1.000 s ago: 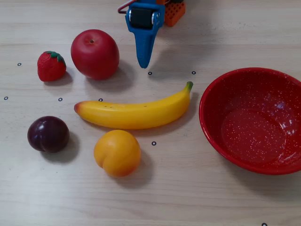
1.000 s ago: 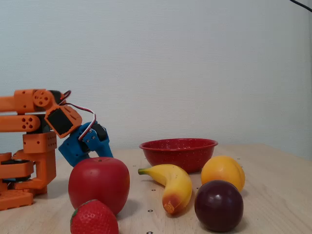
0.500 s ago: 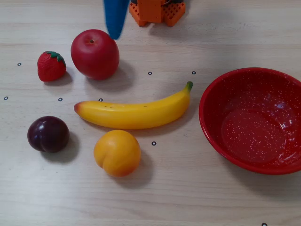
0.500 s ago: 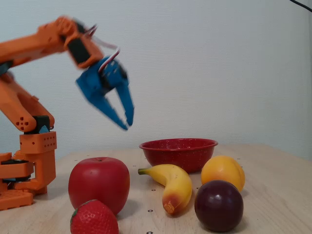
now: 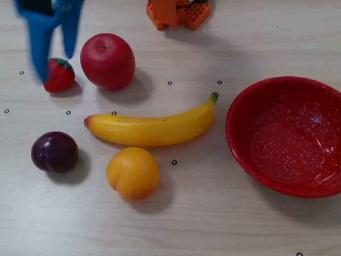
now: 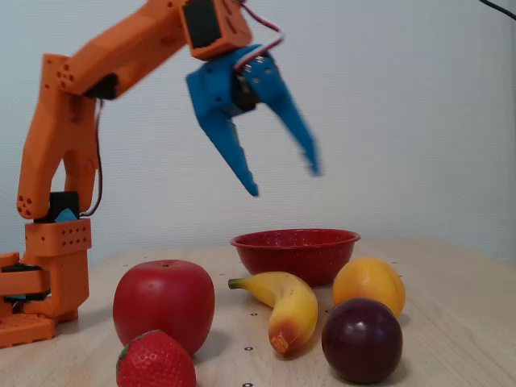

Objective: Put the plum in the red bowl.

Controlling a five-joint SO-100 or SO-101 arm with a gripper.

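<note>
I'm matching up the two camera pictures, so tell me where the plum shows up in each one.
Fixed view from above: the plum lies at lower left, left of the peach, below the banana's orange end.
Fixed view from the table's level: the plum sits at lower right, near the camera, in front of the peach.
Shared landmark: the peach, next to the plum in both fixed views.
</note>
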